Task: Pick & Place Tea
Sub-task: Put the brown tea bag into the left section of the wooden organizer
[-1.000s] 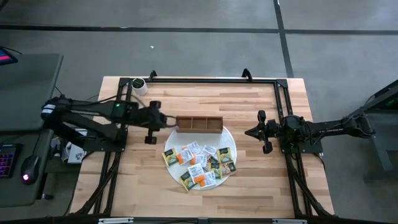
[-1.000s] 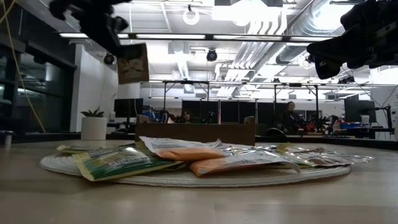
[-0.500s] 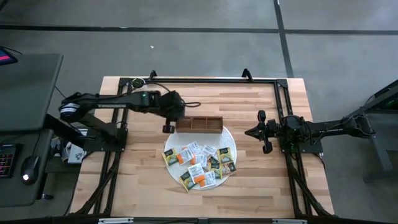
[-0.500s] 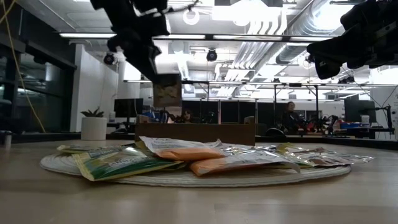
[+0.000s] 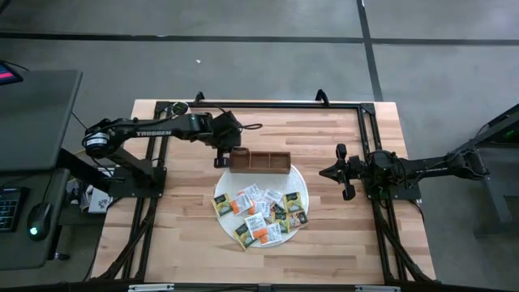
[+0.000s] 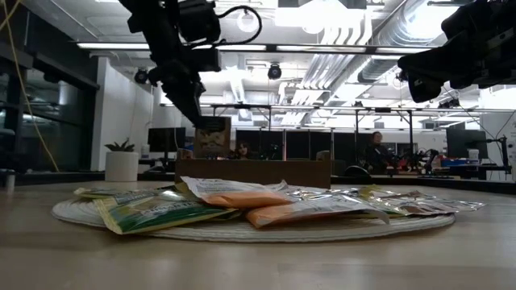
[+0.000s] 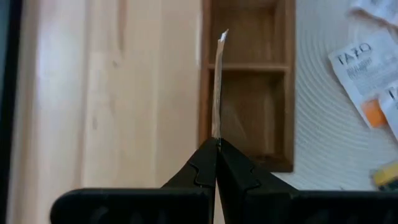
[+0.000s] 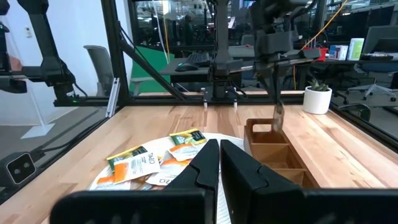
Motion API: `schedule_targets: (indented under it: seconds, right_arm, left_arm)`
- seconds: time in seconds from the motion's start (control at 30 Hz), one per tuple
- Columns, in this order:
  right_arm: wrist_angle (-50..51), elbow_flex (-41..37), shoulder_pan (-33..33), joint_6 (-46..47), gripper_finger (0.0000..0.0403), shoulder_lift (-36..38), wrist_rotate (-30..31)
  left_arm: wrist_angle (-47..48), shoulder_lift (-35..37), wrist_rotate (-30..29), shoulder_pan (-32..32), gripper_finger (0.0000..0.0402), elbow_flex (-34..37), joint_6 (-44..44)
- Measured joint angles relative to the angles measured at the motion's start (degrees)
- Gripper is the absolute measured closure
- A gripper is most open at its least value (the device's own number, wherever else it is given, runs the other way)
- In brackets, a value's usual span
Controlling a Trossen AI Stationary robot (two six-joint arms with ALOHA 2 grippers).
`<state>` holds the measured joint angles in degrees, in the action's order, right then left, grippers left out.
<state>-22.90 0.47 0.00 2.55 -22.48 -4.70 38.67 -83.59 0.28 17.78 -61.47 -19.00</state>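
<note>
High view is showing the left gripper (image 5: 228, 152) reaching in from nine o'clock and hanging over the end compartment of the wooden tray (image 5: 259, 162) nearest that arm, with the tray sitting at the twelve o'clock edge of the round white mat (image 5: 298, 180). Left wrist view is showing the jaws pinching shut on one tea packet (image 7: 217, 87), which is hanging edge-on and upright, its free end pointing down into that end compartment; whether its lower edge is already touching the tray floor I cannot tell. The rest of the tea (image 5: 259, 212) is lying in a loose heap on the mat, toward six o'clock from the tray. The right gripper (image 5: 325, 172) is waiting at three o'clock, well apart from the mat, its fingers closed on nothing.

By my reading, the placing step is under way: one packet is being carried over its slot. The next move is calling for a short descent, keeping the packet vertical and clear of the divider and the tray wall, then a release so it drops inside rather than catching on the rim.
</note>
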Motion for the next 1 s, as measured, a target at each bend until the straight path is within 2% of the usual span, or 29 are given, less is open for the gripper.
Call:
schedule_targets:
  seconds: [0.13,0.6,1.0]
  right_arm:
    - [0.02,0.00,0.02,0.00,0.0391,0.00,0.00]
    - [0.00,-0.01,0.00,0.00,0.0391,0.00,-0.01]
    - [-0.01,-0.02,-0.01,0.01,0.0391,0.00,0.00]
  left_arm:
    - [-1.41,0.00,2.48,-0.15,0.0401,1.44,0.00]
    - [-3.13,-0.14,1.08,-0.13,0.0401,2.14,0.02]
    - [-5.94,-5.40,2.81,-0.15,0.0401,2.12,1.27]
